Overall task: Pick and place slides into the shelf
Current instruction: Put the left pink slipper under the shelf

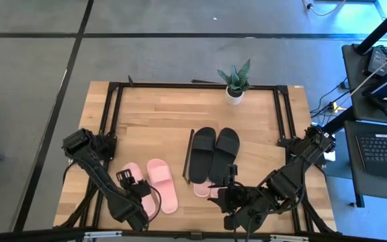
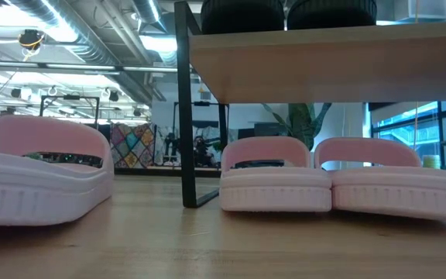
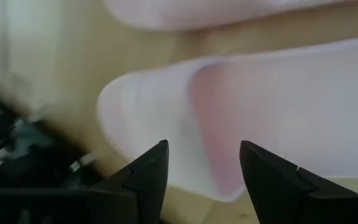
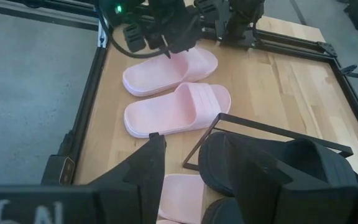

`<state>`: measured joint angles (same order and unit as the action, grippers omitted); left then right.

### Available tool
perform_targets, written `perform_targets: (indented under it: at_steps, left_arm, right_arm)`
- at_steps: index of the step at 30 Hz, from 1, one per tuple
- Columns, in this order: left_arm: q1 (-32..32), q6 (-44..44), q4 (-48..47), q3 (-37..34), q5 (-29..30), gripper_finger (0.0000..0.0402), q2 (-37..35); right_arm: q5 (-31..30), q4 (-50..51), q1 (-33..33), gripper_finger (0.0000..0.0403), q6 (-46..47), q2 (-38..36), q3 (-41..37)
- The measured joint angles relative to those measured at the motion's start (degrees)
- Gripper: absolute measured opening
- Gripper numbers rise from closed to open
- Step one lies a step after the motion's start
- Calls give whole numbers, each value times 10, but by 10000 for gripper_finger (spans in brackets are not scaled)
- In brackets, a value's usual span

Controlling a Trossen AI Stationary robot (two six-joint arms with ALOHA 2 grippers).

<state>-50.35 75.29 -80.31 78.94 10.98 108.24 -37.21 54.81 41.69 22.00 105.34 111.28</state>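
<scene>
Light-wood slatted desk (image 1: pixel 160 114) with black metal frame, seen from above.

Low light-wood shelf with dark thin side frame (image 1: pixel 189 156): stands near the desk's middle, toward the front. In the low view its top board (image 2: pixel 331 70) spans above the desk.

Black foam slide sandals, one pair (image 1: pixel 215 153): side by side on the shelf's top board.

Pale pink foam slide sandals, first pair (image 1: pixel 210 189): beneath the shelf, side by side, heels poking out at the front edge; both show under the board in the low view (image 2: pixel 276 177).

Pale pink foam slide sandals, second pair (image 1: pixel 162 185): on the desk left of the shelf, side by side.

Left gripper (image 1: pixel 134 188): over the leftmost pink sandal; fingers (image 3: pixel 148 177) apart, above the side of the sandal's strap.

Right gripper (image 1: pixel 228 195): near the desk's front edge, by the shelf; fingers (image 4: pixel 143 171) apart, nothing between them.

Small green potted plant in white pot (image 1: pixel 235 84): at the desk's far edge.
</scene>
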Motion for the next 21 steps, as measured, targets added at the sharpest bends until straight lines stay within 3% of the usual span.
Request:
perform_targets:
  at_steps: [5, 11, 21]
  left_arm:
    - [0, 11, -55, 0, -34, 188, 42]
    - [3, 20, -52, 0, -47, 188, 76]
    - [10, 27, -64, -6, -46, 188, 85]
  right_arm:
    - [0, 9, 0, 165, 0, 0, 0]
    - [0, 9, 0, 165, 0, 0, 0]
    - [0, 8, 0, 165, 3, 0, 0]
